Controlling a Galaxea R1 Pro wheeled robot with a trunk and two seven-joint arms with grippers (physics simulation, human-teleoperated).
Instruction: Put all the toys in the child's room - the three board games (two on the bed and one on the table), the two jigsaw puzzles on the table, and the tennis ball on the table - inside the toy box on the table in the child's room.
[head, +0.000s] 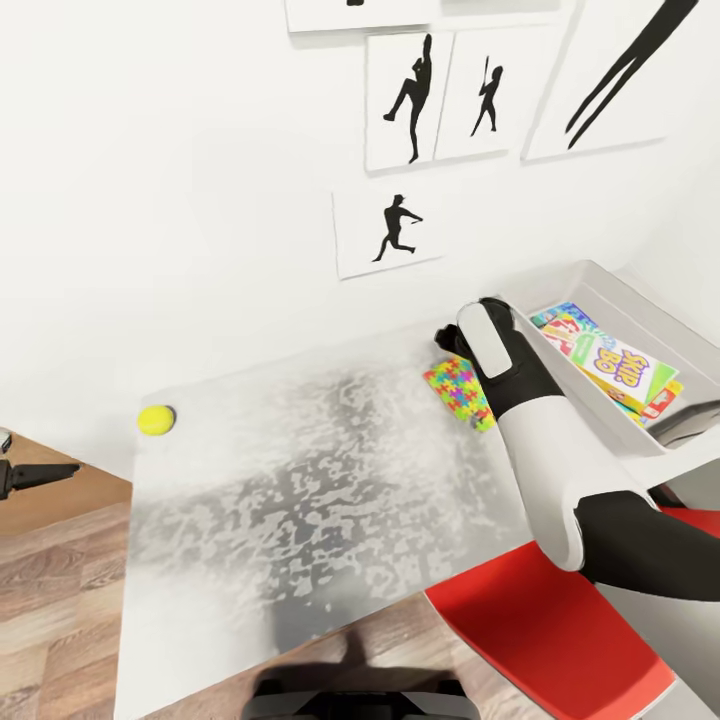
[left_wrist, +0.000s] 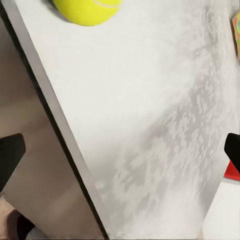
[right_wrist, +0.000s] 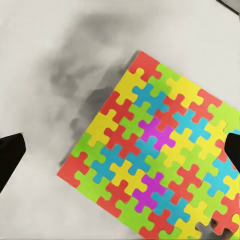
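A jigsaw puzzle (head: 455, 388) (right_wrist: 160, 160) lies flat near the back of the table (head: 300, 480). My right gripper (right_wrist: 120, 152) (head: 447, 340) hovers over it, open, with the tile's edge between the fingertips (right_wrist: 10, 155). The forearm hides part of the tile in the head view. The tennis ball (head: 156, 420) (left_wrist: 87, 10) rests by the table's far left corner. My left gripper (left_wrist: 120, 155) hangs open over the table's left edge, short of the ball and holding nothing. The toy box (head: 600, 290) at the right holds the SKIP BO board game (head: 625, 370) among other colourful boxes.
A red chair (head: 560, 630) stands under the table's right front. The white wall with black silhouette pictures (head: 405, 100) runs just behind the table. Wood floor (head: 60, 570) shows to the left, and the robot's base (head: 350, 700) is against the front edge.
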